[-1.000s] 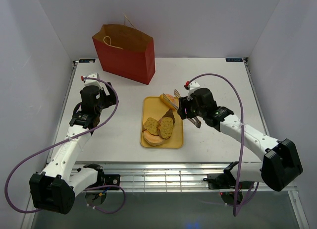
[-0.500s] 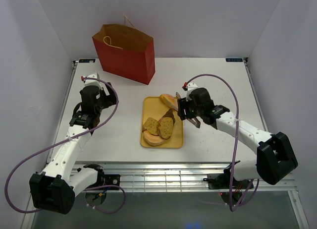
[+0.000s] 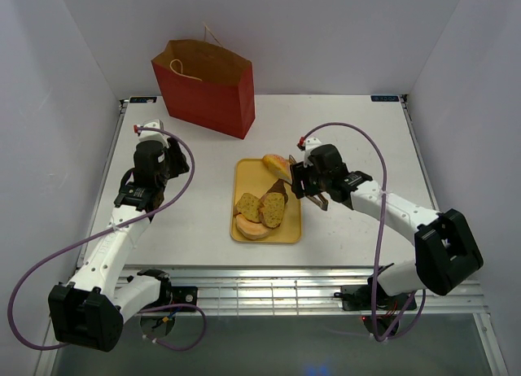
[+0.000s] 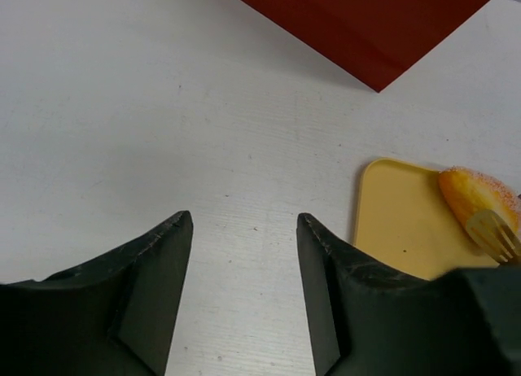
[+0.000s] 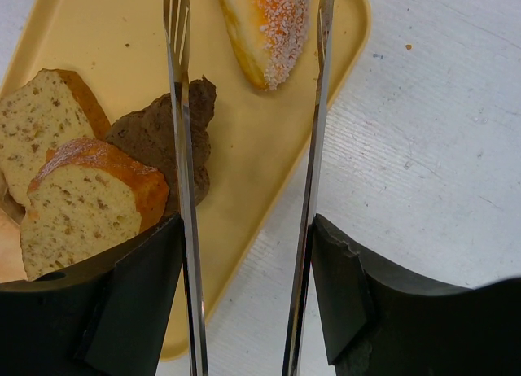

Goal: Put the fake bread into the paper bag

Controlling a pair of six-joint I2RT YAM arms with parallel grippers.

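Right wrist view, right hand (image 5: pixel 247 229) clamped on tongs (image 5: pixel 181 148), tips cut off beside sugared roll (image 5: pixel 269 26), left hand (image 4: pixel 242 221) gaping, empty

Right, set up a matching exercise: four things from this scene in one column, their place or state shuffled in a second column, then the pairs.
Column one
1. paper bag
2. sugared roll
3. tongs
4. left gripper

Column two
A. open and empty over the bare table
B. clamped in the right gripper
C. standing upright at the table's far side
D. lying at one end of the yellow tray

Pairs: 1-C, 2-D, 3-B, 4-A
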